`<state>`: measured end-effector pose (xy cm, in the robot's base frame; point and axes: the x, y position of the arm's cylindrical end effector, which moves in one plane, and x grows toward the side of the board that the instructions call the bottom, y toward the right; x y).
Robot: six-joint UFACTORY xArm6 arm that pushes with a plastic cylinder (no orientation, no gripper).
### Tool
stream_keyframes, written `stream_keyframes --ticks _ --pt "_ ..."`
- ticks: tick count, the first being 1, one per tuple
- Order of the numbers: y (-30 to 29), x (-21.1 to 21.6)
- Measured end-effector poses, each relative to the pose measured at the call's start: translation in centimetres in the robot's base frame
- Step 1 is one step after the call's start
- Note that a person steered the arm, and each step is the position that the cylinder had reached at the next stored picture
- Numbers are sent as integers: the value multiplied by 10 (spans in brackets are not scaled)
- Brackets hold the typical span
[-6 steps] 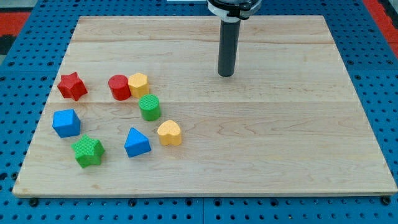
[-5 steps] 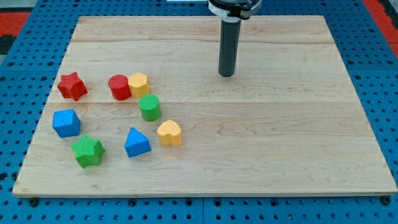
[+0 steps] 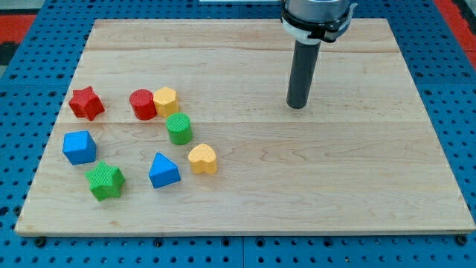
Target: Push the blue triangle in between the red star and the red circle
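Tabletop [image 3: 312, 186]: pale wooden board, set on a blue pegboard surface.

Rod: dark, upright, entering from the top edge right of centre. My tip [image 3: 297, 106] is placed on bare wood in the upper right half of the tabletop, well apart from every block. No hand is fitted, so no open or closed state can be recorded.

Blocks, all grouped in the left half of the tabletop:
- Red star [image 3: 86, 103]: nearest the left edge, upper part of the group.
- Red circle [image 3: 142, 104]: to the right of the red star, with a gap of bare wood left between them.
- Yellow block [image 3: 166, 100]: touching the red circle on its right side.
- Green cylinder [image 3: 178, 128]: just below the yellow block.
- Blue cube [image 3: 79, 147]: below the red star, near the left edge.
- Green star [image 3: 105, 181]: toward the bottom left corner.
- Blue triangle [image 3: 163, 170]: toward the bottom edge, between the green star and the yellow heart, below the red circle and apart from it.
- Yellow heart [image 3: 202, 158]: just beside the blue triangle, on its right.
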<state>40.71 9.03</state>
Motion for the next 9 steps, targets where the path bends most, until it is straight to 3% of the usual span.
stream_keyframes --ticks 1,2,3,5,7,9 --pt "3 15" --pt "63 56" --pt "74 140" --pt "-58 159" --pt "-102 198" --pt "-175 140"
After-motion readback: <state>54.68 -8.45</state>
